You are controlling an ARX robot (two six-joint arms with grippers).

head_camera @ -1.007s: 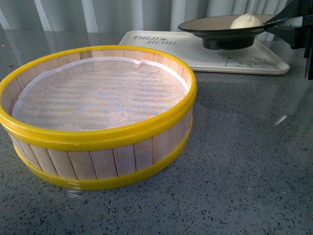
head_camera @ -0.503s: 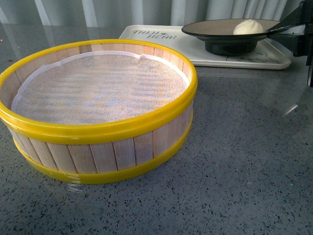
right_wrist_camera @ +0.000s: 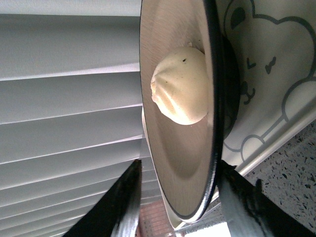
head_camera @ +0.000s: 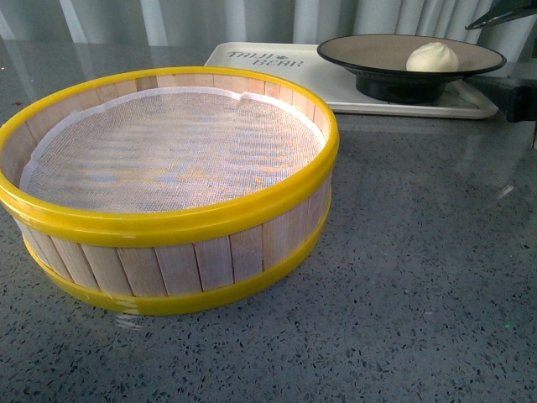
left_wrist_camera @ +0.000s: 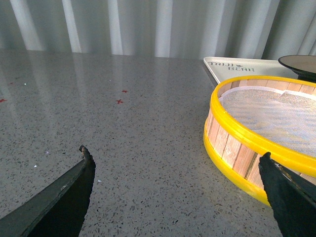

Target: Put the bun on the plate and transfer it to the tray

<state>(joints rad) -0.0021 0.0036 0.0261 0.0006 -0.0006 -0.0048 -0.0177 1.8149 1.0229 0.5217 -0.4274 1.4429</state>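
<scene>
The cream-white bun lies in the black-rimmed plate, which stands on the cream-white tray at the back right. In the right wrist view the bun sits on the plate's tan inside over the tray's bear drawing. My right gripper is open, its fingers astride the plate's near rim without closing on it; in the front view it shows at the right edge. My left gripper is open and empty above the bare counter, beside the steamer basket.
A yellow-rimmed wooden steamer basket lined with white cloth fills the front left of the grey speckled counter; it also shows in the left wrist view. White vertical blinds stand behind the tray.
The plate with the bun has come down to rest on the tray. My right gripper's fingers have opened and left the rim, the upper one lifting away.
</scene>
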